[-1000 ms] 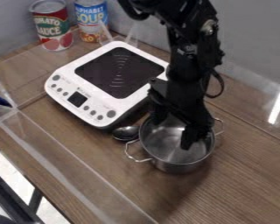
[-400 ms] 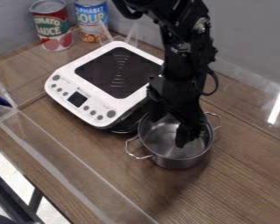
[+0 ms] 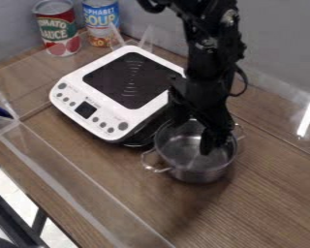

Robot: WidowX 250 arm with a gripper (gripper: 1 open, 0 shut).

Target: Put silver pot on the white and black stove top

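pot position first: the silver pot point(image 3: 193, 158) sits on the wooden table point(image 3: 267, 203), just off the stove's 4 o'clock corner, not on the cooking surface. it stands upright, open-topped, with one small loop handle visible at its 8 o'clock side.

white and black stove top point(image 3: 115, 85) lies flat on the table at about 10 o'clock from the pot. the black glass square with ring marks is bare; the front panel with buttons faces 7 o'clock.

gripper point(image 3: 200, 139) is black, points straight down, and reaches into the mouth of the pot. jaws stand apart, wide; one finger is at the 10 o'clock side of the pot's rim, the other reaches down inside toward 3 o'clock. cannot tell whether either finger touches the pot wall. pot base appears to rest on the table.

arm point(image 3: 209, 48) rises from the gripper toward 12 o'clock and leaves the view at the top edge.

small metal spoon point(image 3: 143, 145) no longer lies on the table between the stove's near corner and the pot, at the pot's 9 o'clock.

two cans point(image 3: 75, 26) stand upright at the far edge, at 11 o'clock from the stove, side by side. clear plastic sheet point(image 3: 15, 131) runs along the near-left table edge.
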